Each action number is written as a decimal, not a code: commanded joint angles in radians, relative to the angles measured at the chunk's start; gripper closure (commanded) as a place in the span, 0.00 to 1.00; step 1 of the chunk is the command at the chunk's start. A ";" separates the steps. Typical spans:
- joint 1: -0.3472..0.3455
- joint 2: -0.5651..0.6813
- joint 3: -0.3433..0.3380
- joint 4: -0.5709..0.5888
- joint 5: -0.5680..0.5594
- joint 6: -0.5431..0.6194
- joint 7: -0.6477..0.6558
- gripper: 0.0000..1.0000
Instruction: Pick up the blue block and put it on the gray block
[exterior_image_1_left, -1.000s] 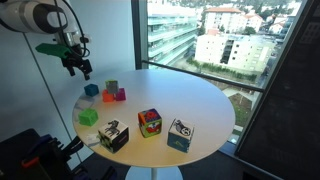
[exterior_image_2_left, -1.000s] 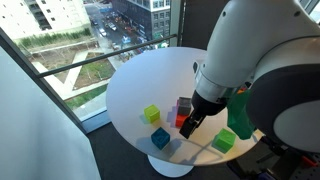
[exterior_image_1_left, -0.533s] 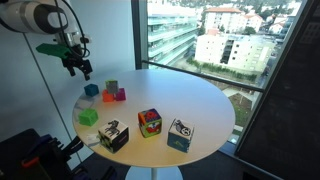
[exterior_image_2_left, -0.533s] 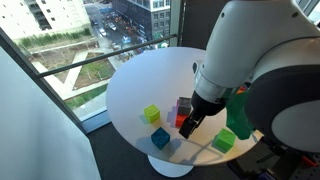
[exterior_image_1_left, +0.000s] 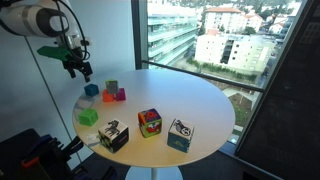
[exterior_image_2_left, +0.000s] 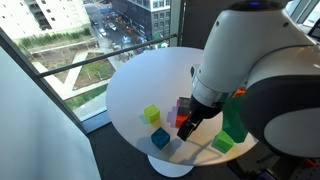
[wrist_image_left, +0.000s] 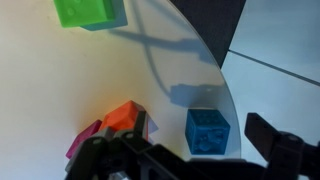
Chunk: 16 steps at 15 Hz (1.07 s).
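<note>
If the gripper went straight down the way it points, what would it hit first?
Probably the small light-blue cube, seen between the open gripper's fingers in the wrist view. The orange block lies near one finger; depth is unclear.

Blue block (exterior_image_1_left: 92, 90) at table (exterior_image_1_left: 200, 95) edge, gray block (exterior_image_1_left: 111, 87) beside, picture cubes (exterior_image_1_left: 150, 122) in front.

On the round white table (exterior_image_1_left: 190, 100) lie the blue block (exterior_image_1_left: 91, 90), gray block (exterior_image_1_left: 111, 87) and green cube (exterior_image_1_left: 88, 117).

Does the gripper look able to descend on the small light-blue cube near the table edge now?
Probably yes. The open gripper hangs above the small light-blue cube, nothing covers its top, and the orange block beside it stands apart.
</note>
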<state>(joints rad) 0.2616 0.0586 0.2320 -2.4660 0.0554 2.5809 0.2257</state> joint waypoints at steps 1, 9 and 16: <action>0.007 0.035 0.000 0.027 -0.048 0.037 0.073 0.00; 0.031 0.117 -0.012 0.069 -0.080 0.096 0.153 0.00; 0.062 0.179 -0.034 0.117 -0.102 0.113 0.175 0.00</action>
<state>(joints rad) 0.3037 0.2079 0.2170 -2.3826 -0.0169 2.6867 0.3643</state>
